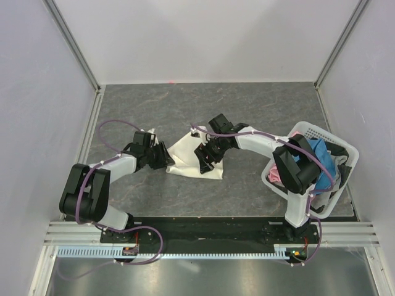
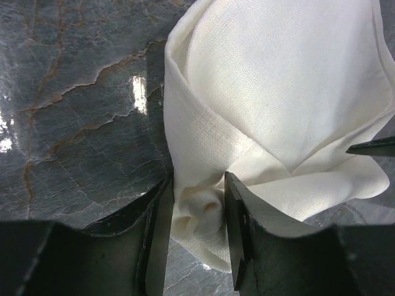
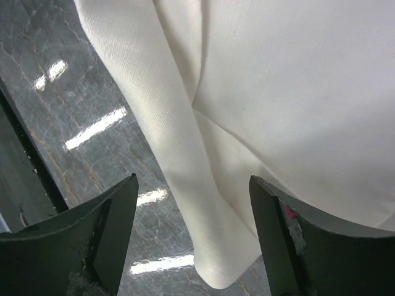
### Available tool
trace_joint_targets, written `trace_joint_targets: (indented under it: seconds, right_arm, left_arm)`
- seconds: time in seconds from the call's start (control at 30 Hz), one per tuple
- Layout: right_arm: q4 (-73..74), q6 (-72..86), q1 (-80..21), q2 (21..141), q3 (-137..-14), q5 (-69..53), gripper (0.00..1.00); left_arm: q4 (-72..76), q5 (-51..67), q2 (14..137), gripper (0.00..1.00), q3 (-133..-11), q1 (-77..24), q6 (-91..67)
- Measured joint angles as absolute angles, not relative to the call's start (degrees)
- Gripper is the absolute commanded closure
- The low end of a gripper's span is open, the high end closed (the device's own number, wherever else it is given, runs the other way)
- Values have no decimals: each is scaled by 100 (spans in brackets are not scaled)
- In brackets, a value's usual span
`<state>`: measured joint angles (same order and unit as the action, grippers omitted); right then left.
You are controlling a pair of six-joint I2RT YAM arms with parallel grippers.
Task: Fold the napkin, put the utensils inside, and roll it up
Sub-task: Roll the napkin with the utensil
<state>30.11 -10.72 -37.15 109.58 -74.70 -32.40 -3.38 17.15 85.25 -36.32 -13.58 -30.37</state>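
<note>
white basket (image 1: 307, 127) at right edge of tabletop (image 1: 185, 105), blue cloth (image 1: 321, 154) and pink cloth (image 1: 276, 177) inside | napkin (image 1: 185, 154) mid-tabletop, long axis roughly left-right, rolled end pointing left | left end effector (image 2: 197, 209) letting go of that rolled end | right end effector (image 3: 192, 203) spread wide, holding nothing

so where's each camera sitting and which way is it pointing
Top external: above and behind the arms, looking down on the table; both arms, their bases and the basket show.
Left wrist: on the left arm, facing down along the left gripper, its fingers on either side of the bunched end of the napkin.
Right wrist: on the right arm, facing down past the open right gripper onto the cloth.
Shared: all three see the napkin lying on the table.
</note>
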Motion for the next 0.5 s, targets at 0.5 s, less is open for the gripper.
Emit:
trace_joint_targets:
  seconds: [0.5]
  right_arm:
    - [1592, -1057, -5037, 9948, -6781, -1640, 20]
  left_arm:
    - [-668, 1640, 8615, 35, -4152, -1358, -3033]
